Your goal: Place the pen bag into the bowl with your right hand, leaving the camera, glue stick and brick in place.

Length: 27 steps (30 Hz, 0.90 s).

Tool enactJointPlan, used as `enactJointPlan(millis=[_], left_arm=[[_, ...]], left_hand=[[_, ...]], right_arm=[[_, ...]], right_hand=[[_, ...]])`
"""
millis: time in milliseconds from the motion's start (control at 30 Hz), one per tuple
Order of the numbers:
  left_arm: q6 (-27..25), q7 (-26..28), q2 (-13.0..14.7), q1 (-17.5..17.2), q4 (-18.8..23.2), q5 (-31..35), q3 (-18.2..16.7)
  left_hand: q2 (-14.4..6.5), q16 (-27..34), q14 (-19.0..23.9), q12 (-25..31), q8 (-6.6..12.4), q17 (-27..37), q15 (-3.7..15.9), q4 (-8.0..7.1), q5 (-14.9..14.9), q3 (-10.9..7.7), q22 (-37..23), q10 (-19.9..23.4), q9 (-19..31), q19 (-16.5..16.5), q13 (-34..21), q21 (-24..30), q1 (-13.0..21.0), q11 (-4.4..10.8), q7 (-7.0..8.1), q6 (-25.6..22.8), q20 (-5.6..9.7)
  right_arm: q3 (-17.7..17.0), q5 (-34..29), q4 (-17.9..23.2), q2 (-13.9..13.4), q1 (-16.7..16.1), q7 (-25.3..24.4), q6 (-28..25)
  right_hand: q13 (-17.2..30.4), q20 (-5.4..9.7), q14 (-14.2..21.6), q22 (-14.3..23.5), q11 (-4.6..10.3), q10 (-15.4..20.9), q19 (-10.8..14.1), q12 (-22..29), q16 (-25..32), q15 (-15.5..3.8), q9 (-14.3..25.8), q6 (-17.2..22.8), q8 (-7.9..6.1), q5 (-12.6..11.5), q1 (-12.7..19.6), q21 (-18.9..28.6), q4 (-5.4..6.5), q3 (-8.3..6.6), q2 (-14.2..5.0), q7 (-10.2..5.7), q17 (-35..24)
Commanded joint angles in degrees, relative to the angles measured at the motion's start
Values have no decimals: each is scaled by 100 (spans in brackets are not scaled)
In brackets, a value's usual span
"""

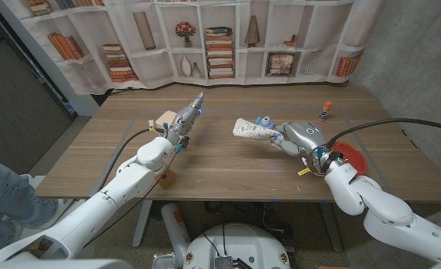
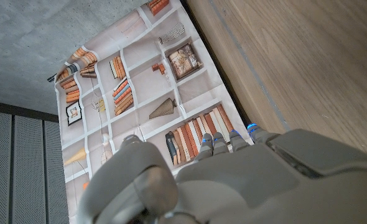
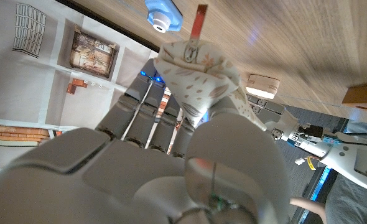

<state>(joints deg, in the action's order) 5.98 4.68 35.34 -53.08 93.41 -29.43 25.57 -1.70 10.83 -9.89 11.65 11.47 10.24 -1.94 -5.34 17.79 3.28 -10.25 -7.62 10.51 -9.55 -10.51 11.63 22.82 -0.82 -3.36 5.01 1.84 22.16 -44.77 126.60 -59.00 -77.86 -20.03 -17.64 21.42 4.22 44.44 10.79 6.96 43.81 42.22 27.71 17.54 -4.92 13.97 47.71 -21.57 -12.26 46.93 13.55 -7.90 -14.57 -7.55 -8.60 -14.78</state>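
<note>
Pen bag (image 1: 252, 130) gripped in right hand (image 1: 299, 137), lifted clear of table (image 1: 228, 168); long axis ran straight out past fingertips, away from wrist. Red bowl (image 1: 350, 156) sat behind that hand, beside its wrist, opposite bag's free end. Judged next move: swing back over bowl. Left hand (image 1: 187, 119) well apart, fingers extended, holding nothing. Right wrist view showed fingers (image 3: 147, 115) and thumb clamped round bag's patterned cloth, blue camera (image 3: 163, 15) just beyond bag tip. Head view alone showed bowl.
</note>
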Motion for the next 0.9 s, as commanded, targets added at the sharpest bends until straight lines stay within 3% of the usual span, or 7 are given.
enactJointPlan(millis=[33, 500, 900], left_arm=[[-91, 66, 58, -54, 155, 39, 3], [-226, 102, 116, -102, 248, 33, 6], [-254, 68, 116, -63, 249, 46, 36]], left_hand=[[-40, -7, -278, 0, -15, 25, 24, -12, -1, 28, -30, -43, 27, -750, -25, 0, 17, 26, 9, 32, 101], [-46, -9, -282, 0, -18, 25, 24, -12, -3, 46, -30, -47, 27, -753, -25, 0, 22, 5, 7, 40, 95], [-52, -9, -285, 1, -18, 25, 26, -12, -4, 61, -30, -44, 27, -750, -25, 2, 27, -5, 11, 39, 97]], right_arm=[[-358, -78, 148, -286, -284, -102, 2], [-528, 23, -96, -282, -372, -364, 261], [-898, 52, -40, -303, -803, -503, -27]], right_hand=[[10, 52, -19, 7, 21, 32, 23, -7, -12, -711, 29, 59, -7, 6, 82, -2, 16, -22, 7, -20, -25], [19, 118, -54, 6, 28, -8, 41, -40, -47, -724, 20, 57, 11, 20, 98, -6, 20, -27, 10, -25, -41], [27, 164, -43, 7, 7, 32, 80, -37, -63, -758, 21, 85, 9, 28, 109, 0, 23, -27, 17, -37, -51]])
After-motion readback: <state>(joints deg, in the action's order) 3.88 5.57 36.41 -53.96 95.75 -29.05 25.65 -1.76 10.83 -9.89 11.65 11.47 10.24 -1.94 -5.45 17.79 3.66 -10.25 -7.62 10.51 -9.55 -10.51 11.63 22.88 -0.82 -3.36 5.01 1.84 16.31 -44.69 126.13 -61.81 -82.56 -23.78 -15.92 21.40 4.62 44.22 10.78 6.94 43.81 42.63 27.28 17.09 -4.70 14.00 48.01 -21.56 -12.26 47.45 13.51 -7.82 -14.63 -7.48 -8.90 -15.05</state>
